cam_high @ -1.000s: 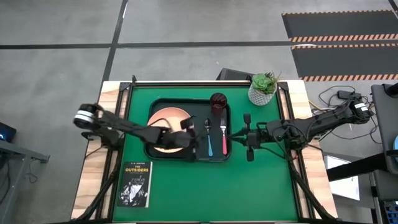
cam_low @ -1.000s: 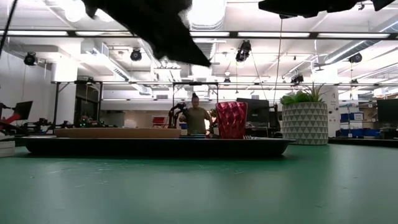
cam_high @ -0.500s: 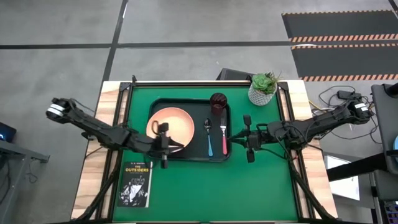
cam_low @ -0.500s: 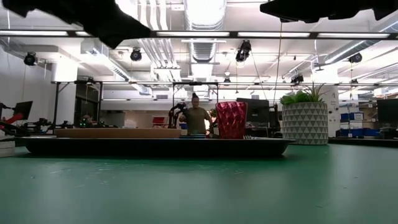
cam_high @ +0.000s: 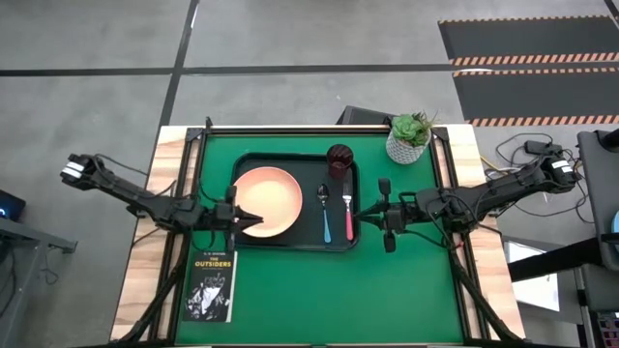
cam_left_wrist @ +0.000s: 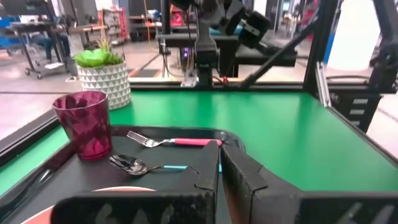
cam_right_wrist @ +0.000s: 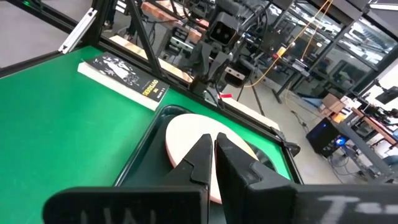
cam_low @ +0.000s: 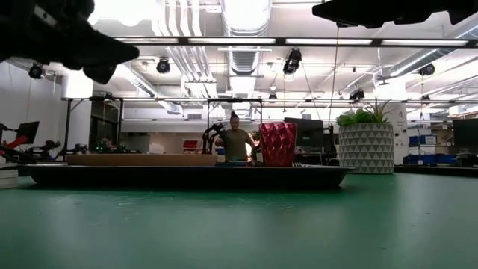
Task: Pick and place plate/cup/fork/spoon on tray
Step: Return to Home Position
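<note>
A green table (cam_high: 319, 290) held the loaded tray (cam_high: 294, 244); both grippers, left (cam_high: 253, 220) and right (cam_high: 360, 214), flanked it closed and empty.

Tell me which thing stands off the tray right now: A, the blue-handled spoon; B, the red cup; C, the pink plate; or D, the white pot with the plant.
D: the white pot stands on the green table beyond the tray's far right corner, while the cup, plate and spoon all sit inside its rim.

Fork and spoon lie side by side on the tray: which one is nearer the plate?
The spoon, blue-handled, lies nearer the plate; the pink-handled fork lies on its far side.
</note>
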